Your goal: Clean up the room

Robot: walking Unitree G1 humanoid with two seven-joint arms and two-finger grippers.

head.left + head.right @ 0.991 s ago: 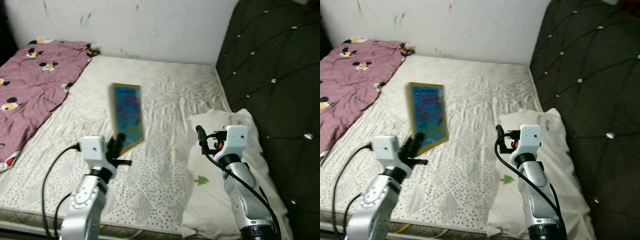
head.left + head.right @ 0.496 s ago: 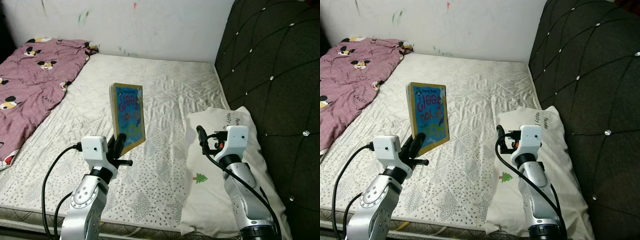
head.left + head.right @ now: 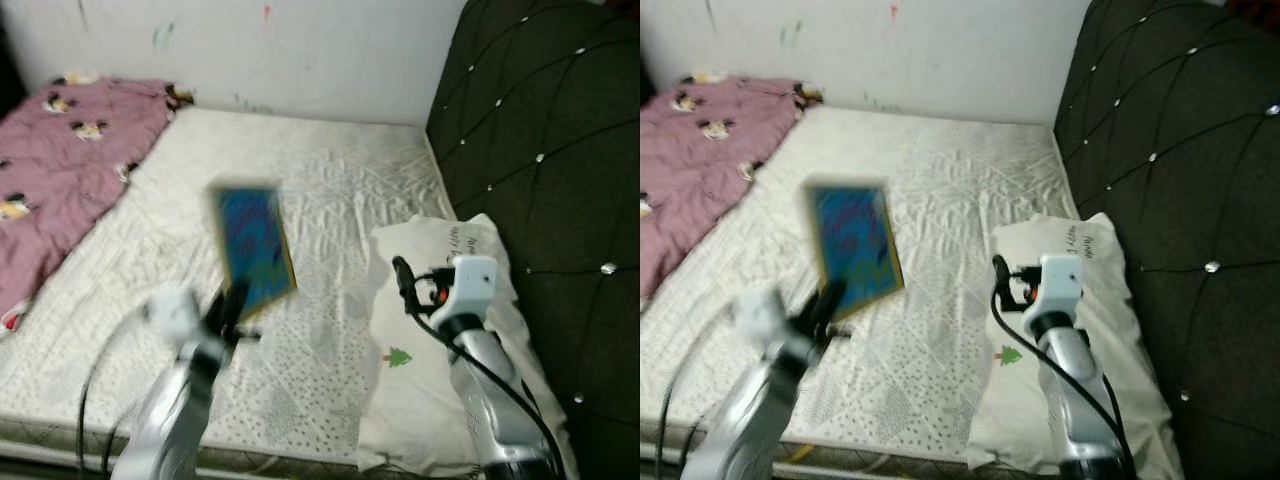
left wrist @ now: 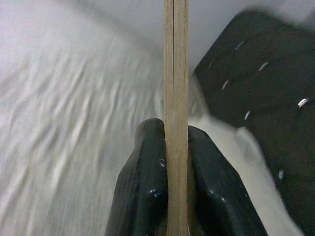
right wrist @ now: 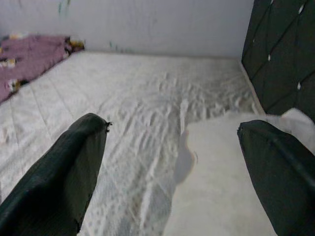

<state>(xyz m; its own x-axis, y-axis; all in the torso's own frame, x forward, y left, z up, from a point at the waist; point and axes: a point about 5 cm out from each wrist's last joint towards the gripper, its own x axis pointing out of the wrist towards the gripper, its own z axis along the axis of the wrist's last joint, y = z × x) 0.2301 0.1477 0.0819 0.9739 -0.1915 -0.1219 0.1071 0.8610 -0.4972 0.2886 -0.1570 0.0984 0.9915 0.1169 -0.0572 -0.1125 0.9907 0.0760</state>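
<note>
One item is under handling: a flat rectangular picture book with a blue cover and yellow-tan border [image 3: 252,247]. The left tool [image 3: 232,305] is clamping it by its lower edge; in the left wrist view the two black fingers [image 4: 142,182] are pressing flat against both faces of the thin board edge [image 4: 176,98]. The book is standing nearly upright above the white quilted mattress [image 3: 330,190], its long axis running up and away from the tool, top tilting slightly toward the robot's left. The left arm and book are blurring in the head views, so exact tilt is uncertain. The right tool [image 3: 402,278] is hovering over the white pillow with a small green tree print [image 3: 440,390], fingers spread wide and carrying nothing. A pink cartoon-print blanket [image 3: 55,170] is lying at the mattress's far left. Judgement: the book is wholly the left arm's charge; any set-down place is lying off the bed.
</note>
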